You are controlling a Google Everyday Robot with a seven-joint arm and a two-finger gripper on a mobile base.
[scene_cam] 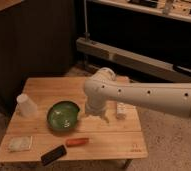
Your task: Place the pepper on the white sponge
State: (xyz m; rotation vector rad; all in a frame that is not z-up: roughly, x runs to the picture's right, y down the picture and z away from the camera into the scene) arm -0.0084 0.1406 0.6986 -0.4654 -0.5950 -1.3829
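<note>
The pepper [77,141], a small red-orange piece, lies on the wooden table [114,140] near its front edge. The white sponge [20,143] lies flat at the table's front left corner, well apart from the pepper. My gripper [94,118] hangs from the white arm over the table's middle, just right of the green bowl [63,116] and behind the pepper. Its fingers point down, spread apart, and hold nothing.
A white cup [26,105] stands upside down at the left. A black flat object [53,154] lies at the front edge between sponge and pepper. A small white object [120,110] lies right of the gripper. Dark shelving stands behind the table.
</note>
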